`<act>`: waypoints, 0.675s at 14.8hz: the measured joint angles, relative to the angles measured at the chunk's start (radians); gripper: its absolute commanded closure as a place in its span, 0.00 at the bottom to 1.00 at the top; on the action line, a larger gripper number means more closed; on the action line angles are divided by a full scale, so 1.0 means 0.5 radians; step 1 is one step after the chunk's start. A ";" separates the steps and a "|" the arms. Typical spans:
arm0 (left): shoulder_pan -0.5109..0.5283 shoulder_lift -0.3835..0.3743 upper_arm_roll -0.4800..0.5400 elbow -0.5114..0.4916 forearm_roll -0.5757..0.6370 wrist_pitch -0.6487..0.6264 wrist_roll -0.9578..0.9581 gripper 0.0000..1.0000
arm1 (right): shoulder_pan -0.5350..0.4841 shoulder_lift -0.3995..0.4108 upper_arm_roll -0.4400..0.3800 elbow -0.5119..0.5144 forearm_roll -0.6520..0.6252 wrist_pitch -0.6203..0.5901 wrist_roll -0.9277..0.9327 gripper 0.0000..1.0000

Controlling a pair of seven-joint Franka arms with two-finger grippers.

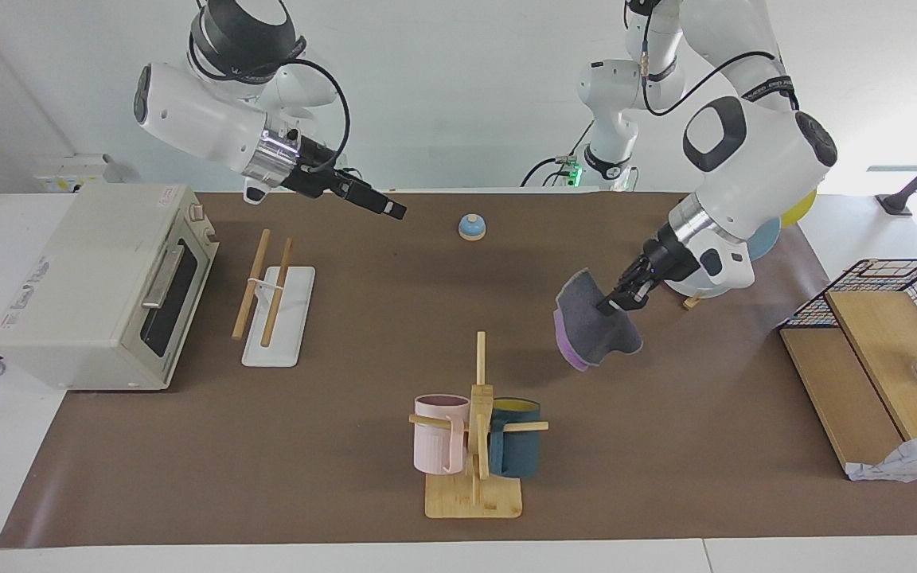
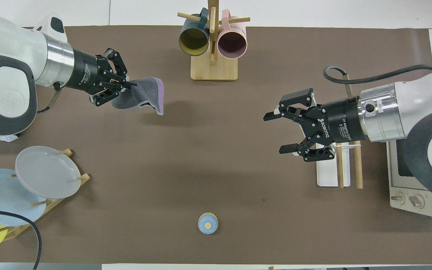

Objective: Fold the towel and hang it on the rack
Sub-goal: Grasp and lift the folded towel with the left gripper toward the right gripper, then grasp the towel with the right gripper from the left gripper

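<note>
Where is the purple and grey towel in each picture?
Facing view: the towel hangs in the left gripper, toward the picture's right, above the brown mat.
Overhead view: the towel is at the upper left, pinched by the left gripper.
Shared landmark: the mug tree with a pink cup and a dark teal cup stands close to the towel in both views.

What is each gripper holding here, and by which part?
The left gripper holds the folded towel by one edge, lifted off the table. The right gripper is open and holds nothing.
</note>
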 measured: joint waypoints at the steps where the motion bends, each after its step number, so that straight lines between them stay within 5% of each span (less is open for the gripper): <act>1: -0.020 -0.039 -0.001 -0.008 -0.028 -0.025 -0.207 1.00 | 0.007 0.000 0.004 0.000 0.000 -0.001 0.000 0.12; 6: -0.215 -0.335 -0.005 -0.273 -0.218 0.044 -1.026 1.00 | 0.098 0.000 0.008 0.000 0.000 0.099 0.046 0.13; 10: -0.475 -0.621 -0.009 -0.722 -0.380 0.567 -1.516 1.00 | 0.211 0.010 0.009 -0.001 0.001 0.350 0.232 0.13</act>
